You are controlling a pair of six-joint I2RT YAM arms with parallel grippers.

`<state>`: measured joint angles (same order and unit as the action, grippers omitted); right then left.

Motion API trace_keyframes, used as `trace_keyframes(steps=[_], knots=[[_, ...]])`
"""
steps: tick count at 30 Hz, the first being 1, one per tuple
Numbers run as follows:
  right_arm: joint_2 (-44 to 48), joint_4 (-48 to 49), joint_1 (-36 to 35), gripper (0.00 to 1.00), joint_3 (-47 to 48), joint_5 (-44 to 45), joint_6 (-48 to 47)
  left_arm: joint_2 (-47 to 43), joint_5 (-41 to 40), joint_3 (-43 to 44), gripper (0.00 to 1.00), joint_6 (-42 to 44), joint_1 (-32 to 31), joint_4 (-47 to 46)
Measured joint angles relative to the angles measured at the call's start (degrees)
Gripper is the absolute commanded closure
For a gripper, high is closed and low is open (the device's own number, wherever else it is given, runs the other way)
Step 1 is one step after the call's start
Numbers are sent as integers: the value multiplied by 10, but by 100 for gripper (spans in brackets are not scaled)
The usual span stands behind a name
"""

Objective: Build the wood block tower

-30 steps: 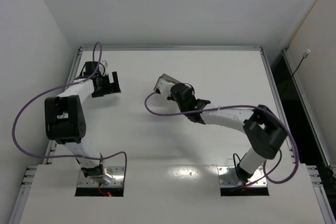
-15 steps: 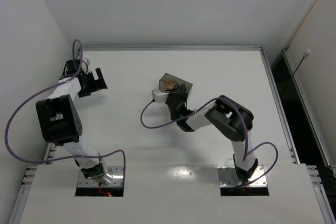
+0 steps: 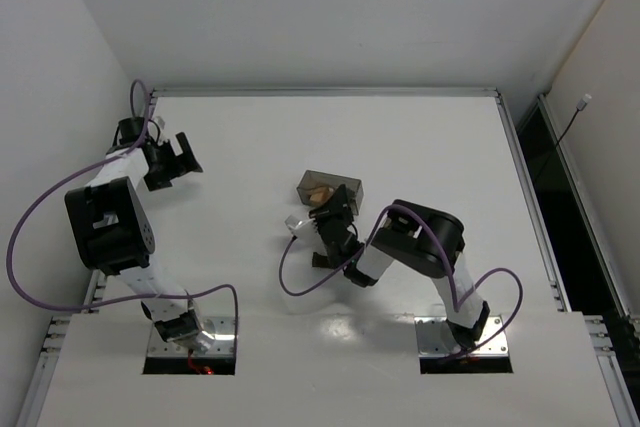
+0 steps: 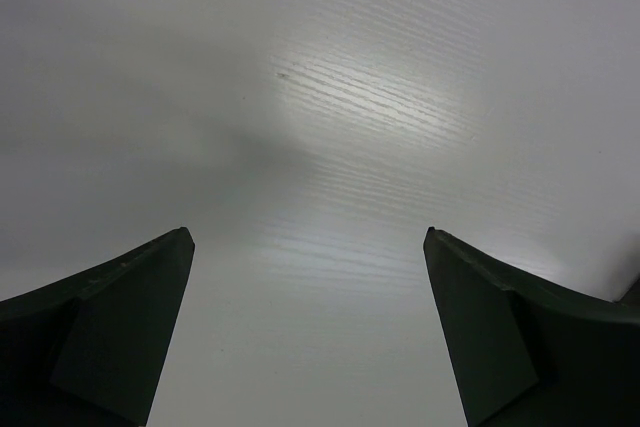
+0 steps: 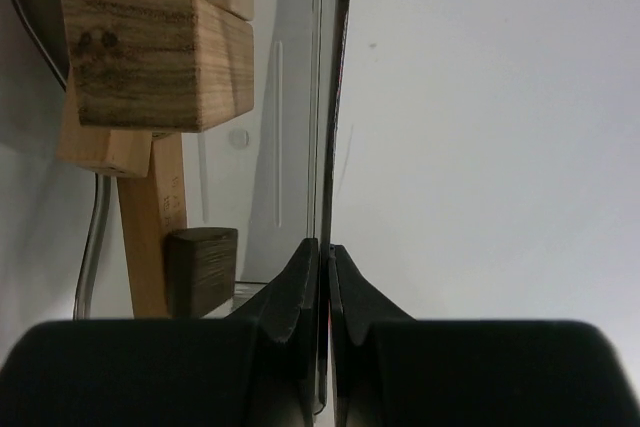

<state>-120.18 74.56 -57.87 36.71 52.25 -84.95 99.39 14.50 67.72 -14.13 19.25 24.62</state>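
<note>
Left claw (image 4: 308,235) gapes wide over the bench (image 4: 330,97). Right claw (image 5: 325,249) is pinched together on the bin (image 5: 296,127) wall, mid-bench, with the blocks (image 5: 150,59) heaped inside, unstacked. Emptying it looks best done slowly, so they spill close together. The overhead view places the bin on the bench; only the right wrist view shows the pinch and separate blocks.

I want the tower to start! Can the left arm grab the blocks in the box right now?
Probably not yet. The left pincer is open but hangs far off over the table, while the blocks sit in the box, whose wall the right pincer pinches. Nothing lies between them.
</note>
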Motion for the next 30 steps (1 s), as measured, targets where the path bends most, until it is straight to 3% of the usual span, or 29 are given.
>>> trace_keyframes(steps=[7, 21, 30], knots=[[0, 1, -10, 100, 10, -8, -41, 0, 10, 0, 0, -1, 3, 1], [9, 4, 0, 100, 15, -121, -169, 3, 28, 5, 0, -1, 11, 4], [12, -1, 33, 100, 27, -136, -205, 21, 44, 5, 0, -4, 23, 7]])
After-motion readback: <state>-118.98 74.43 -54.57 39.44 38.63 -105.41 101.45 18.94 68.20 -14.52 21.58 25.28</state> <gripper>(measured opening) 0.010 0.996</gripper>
